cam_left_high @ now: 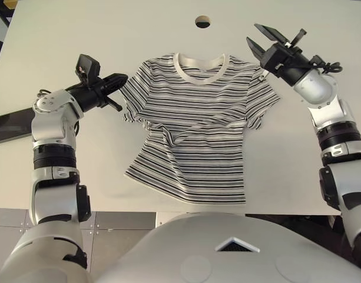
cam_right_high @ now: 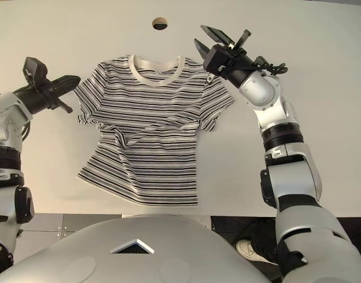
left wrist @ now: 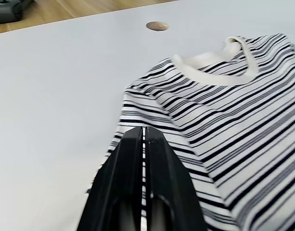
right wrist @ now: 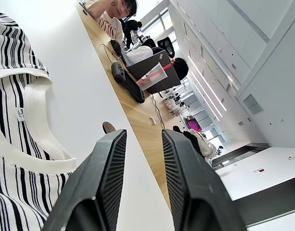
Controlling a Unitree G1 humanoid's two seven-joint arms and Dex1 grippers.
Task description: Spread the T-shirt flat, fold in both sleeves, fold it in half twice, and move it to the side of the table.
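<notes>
T-shirt (cam_left_high: 195, 135) is spread on the white table (cam_left_high: 80, 35), with wrinkles gathered across its middle and its collar (cam_left_high: 201, 63) lying between the two grippers. The left gripper (cam_left_high: 124, 78) is clenched shut, with its fingertips set just at the outer edge of the nearest sleeve (cam_left_high: 131, 101). The right gripper (cam_left_high: 252, 33) is released, its fingers spread apart and held over the shoulder of the other sleeve (cam_left_high: 262, 99).

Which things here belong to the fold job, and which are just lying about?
For the job: striped T-shirt, spread on the white table; left claw, shut, by its sleeve; right claw, open, by the other sleeve.
Lying about: round hole beyond the collar; dark flat object at the table's left edge.
</notes>
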